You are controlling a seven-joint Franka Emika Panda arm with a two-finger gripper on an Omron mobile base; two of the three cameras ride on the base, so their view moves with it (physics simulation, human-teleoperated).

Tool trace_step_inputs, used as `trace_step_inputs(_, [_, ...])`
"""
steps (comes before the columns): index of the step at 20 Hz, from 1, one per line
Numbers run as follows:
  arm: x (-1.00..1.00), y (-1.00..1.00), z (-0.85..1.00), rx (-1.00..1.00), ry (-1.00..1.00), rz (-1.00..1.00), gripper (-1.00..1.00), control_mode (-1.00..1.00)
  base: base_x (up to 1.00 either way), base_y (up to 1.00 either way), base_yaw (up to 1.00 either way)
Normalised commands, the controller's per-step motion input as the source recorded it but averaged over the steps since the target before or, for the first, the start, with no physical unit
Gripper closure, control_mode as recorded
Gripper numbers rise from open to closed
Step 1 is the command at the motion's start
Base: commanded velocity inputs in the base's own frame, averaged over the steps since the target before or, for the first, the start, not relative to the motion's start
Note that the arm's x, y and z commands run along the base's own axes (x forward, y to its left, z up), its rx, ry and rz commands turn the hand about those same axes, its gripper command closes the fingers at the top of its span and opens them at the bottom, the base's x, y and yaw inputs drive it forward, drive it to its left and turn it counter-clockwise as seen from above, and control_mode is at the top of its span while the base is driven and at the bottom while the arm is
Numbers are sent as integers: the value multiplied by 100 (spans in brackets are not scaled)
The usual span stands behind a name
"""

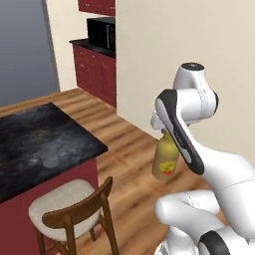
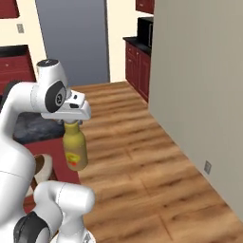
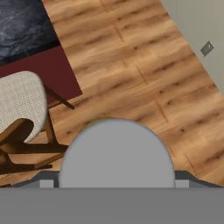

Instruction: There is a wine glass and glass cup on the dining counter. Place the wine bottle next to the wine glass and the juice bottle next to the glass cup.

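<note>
Left base view, claw (image 1: 164,130) gripping juice bottle (image 1: 165,160) by its neck, hanging above wood floor (image 1: 129,144), beside dining counter (image 1: 45,134)

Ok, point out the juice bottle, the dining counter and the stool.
juice bottle (image 1: 165,164): left base view, on its label.
dining counter (image 1: 40,134): left base view, on the bare black top.
stool (image 1: 62,199): left base view, on the seat cushion.

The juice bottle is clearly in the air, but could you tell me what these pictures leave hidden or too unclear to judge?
- Gripper fingers: hidden in the left base view by the hand and arm; in the hand view they show on either side of the juice bottle cap.
- Glass cup: a faint ring on the dining counter, too transparent to be sure of.
- Dining counter: cut off by the left edge in the left base view, blocked by the arm in the right.
</note>
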Motion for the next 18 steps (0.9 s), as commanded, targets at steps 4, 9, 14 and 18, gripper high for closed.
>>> trace_step_inputs(4, [0,0,0,0,0,0,100,100,65,1,32])
trace_step_inputs(9, [0,0,0,0,0,0,100,100,68,0,31])
trace_step_inputs(14, [0,0,0,0,0,0,100,100,65,0,38])
trace_step_inputs(18, [0,0,0,0,0,0,100,100,66,0,38])
